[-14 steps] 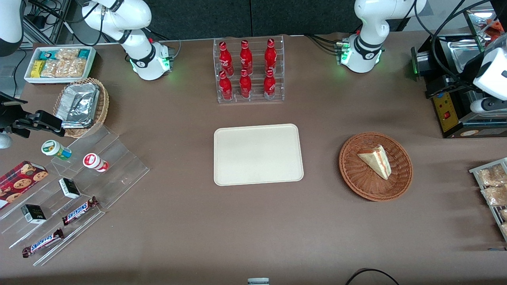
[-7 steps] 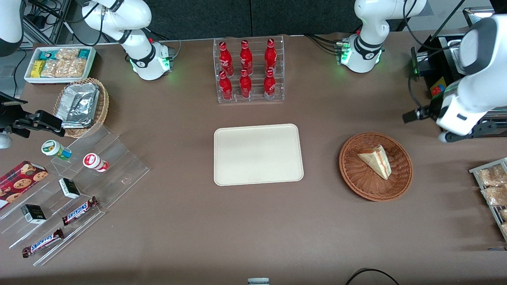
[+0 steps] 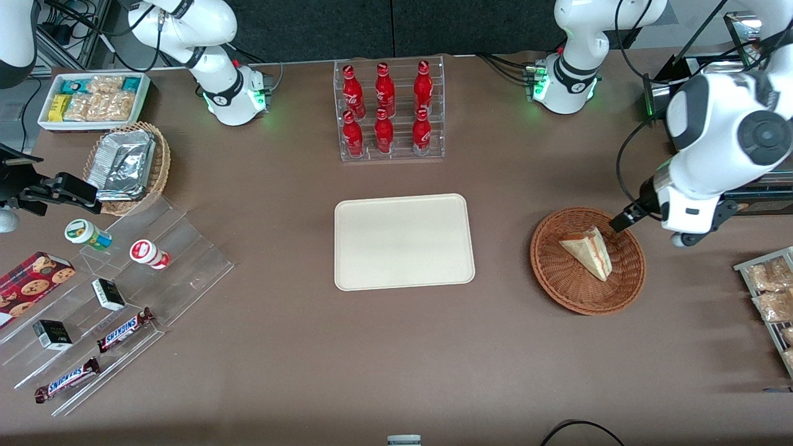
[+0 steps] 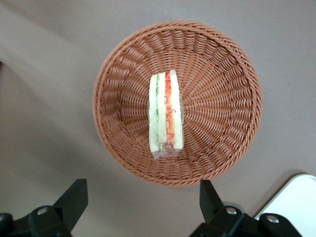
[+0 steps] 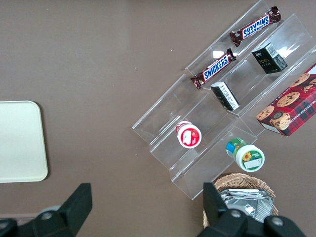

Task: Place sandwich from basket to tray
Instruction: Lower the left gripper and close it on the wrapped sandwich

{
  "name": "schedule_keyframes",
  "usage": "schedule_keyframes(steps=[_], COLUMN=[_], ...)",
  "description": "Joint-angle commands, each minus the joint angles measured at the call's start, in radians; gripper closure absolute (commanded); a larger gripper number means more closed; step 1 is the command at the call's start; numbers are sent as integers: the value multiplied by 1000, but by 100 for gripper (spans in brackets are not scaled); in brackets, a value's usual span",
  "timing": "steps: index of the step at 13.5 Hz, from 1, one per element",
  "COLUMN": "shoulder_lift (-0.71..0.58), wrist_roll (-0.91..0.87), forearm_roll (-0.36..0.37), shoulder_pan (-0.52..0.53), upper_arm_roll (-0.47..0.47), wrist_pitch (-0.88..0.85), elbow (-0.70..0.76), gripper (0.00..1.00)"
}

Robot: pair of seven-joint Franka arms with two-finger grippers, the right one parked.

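While the pale triangular sandwich (image 4: 166,112) lies in the round reddish-brown wicker basket (image 4: 232,89), the claw (image 4: 140,200) hovers above. Its fingers (image 4: 74,197) are spread wide, holding nothing.

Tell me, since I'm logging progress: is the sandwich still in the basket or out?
In. The sandwich lies inside the basket; the open pincer hovers above, not touching it. The tray holds nothing.

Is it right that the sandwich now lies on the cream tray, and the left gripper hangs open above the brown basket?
Not quite. The sandwich lies in the basket, not on the tray, which holds nothing; the front view shows both. The rest stands: the left wrist view shows the left gripper open above the basket.
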Motion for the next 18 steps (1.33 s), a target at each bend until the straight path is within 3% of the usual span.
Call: schedule_keyframes(steps=[1, 10, 15, 16, 18], shoulder_lift=[4, 131, 196, 207, 213], wrist_roll=[-63, -143, -165, -169, -221], forearm_roll=[17, 14, 13, 6, 6], shoulder_pan=[-5, -5, -5, -5, -6], upper_arm_roll=[-2, -2, -2, -2, -2], wrist_pitch=[127, 494, 540, 542, 531], elbow=[-95, -231, -232, -237, -237], gripper=[0, 0, 1, 18, 72])
